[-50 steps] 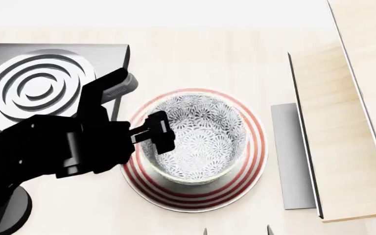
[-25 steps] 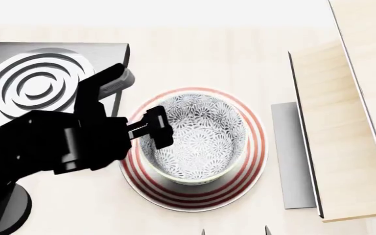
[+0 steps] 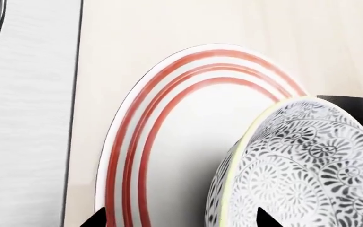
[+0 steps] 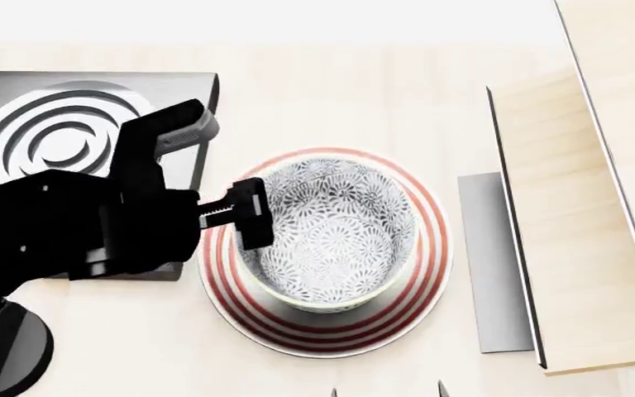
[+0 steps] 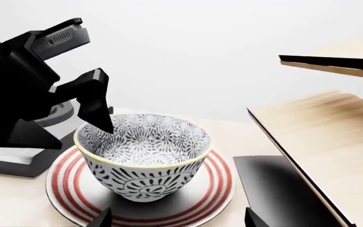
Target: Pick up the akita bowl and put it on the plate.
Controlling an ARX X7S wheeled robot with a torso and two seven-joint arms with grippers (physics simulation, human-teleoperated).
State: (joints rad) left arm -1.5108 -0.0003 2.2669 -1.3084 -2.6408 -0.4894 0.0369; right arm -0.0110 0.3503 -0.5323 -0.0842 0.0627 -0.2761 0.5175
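A pale wooden tabletop (image 4: 329,91) runs under everything, with a blank white backdrop behind. At the far left sits a square grey burner (image 4: 64,136) with dark rings, out of the way of the job. Next comes the left gripper (image 4: 254,217), its fingers spread apart at the bowl's left rim; one finger (image 5: 96,101) hangs just over the rim, gripping nothing, which reads as a release. The bowl (image 4: 334,236) stands upright in the middle of the plate (image 4: 433,248), so the placing looks done. To the right lie a flat grey slab (image 4: 494,265) and slanted wooden boards (image 4: 582,215). The arm's bulk hides little of the plate's left edge. Of the right gripper (image 5: 176,218) only two dark tips show, set well apart and empty.
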